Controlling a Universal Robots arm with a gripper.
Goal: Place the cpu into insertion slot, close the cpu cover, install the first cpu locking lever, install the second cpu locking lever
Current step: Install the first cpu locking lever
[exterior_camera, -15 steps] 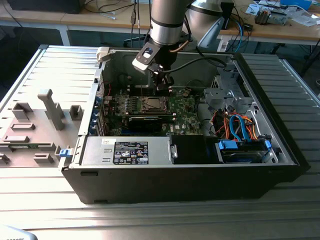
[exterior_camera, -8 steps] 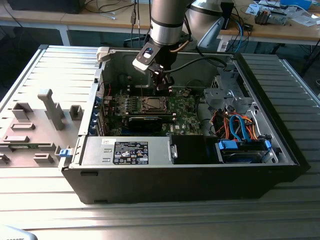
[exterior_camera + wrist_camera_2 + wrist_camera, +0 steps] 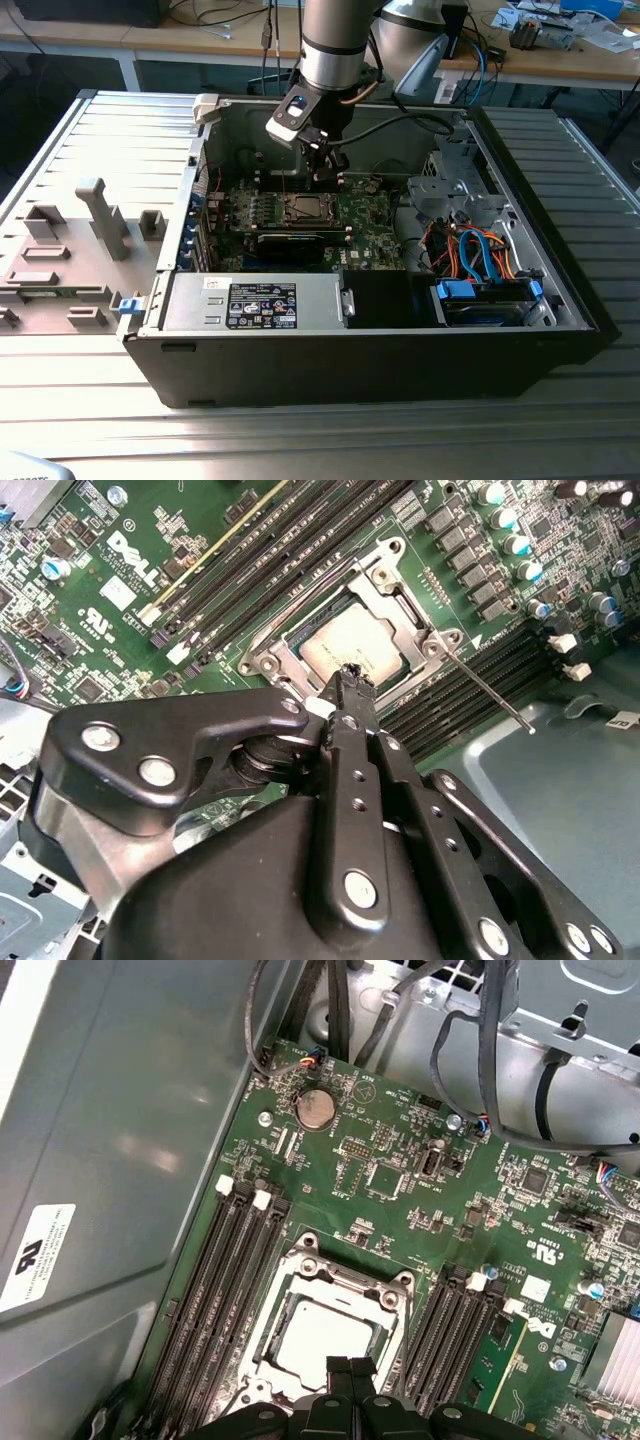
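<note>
Closed gripper (image 3: 350, 680) hangs over cpu cover (image 3: 268, 662) edge.

**Socket mid-board, memory rows on both sides**

The computer case (image 3: 380, 350) lies open on the counter (image 3: 300, 440). Inside, the motherboard (image 3: 360, 215) sits toward the far wall. The power supply (image 3: 255, 300) is in front of it and the drive cage (image 3: 485, 300) is at the exterior view's right. Mid-board, the cpu (image 3: 350, 645) sits in the insertion slot (image 3: 262, 664) with the cpu cover (image 3: 398, 588) lying on top. Memory slots (image 3: 230, 1290) flank the socket. A lever rod (image 3: 490, 692) slants across one bank. The end effector (image 3: 348, 1365) hangs over one edge of the socket. Fixture blocks (image 3: 100, 215) stand beside the case at the exterior view's left
</note>
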